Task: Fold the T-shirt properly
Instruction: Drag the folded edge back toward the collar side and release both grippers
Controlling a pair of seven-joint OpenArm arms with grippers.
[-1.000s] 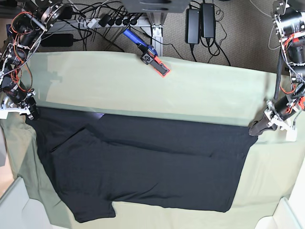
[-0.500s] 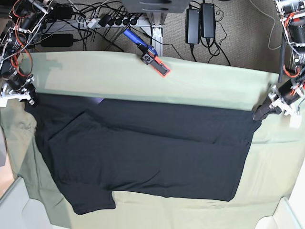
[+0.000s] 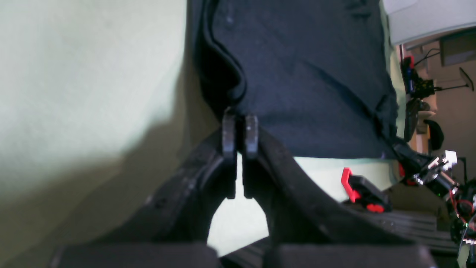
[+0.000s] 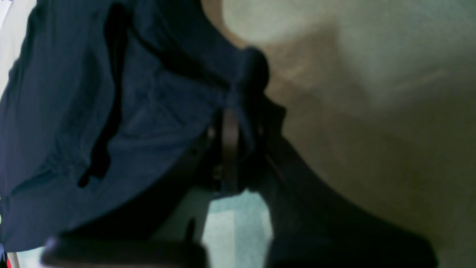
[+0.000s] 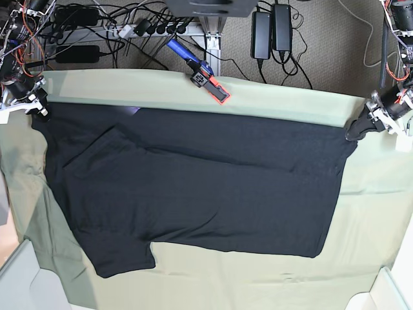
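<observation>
A red-and-blue hand tool is seen lying across the far edge of the worktop, which is draped in a pale green cloth; black power bricks and tangled cables are seen on the floor beyond that edge. White bins are cut off at both near corners. The large black short-sleeved fabric T-shirt is held up off the worktop by its far edge, the rest trailing toward the near side, plain face up, its long axis running from side edge to side edge, with one sleeve reaching toward the near edge. The left gripper is clamped on the shirt's far corner at one side edge, a thin slit showing between its fingers lower down. The right gripper is pinched onto bunched fabric at the opposite far corner; its fingertips are blurred and largely hidden by cloth.
</observation>
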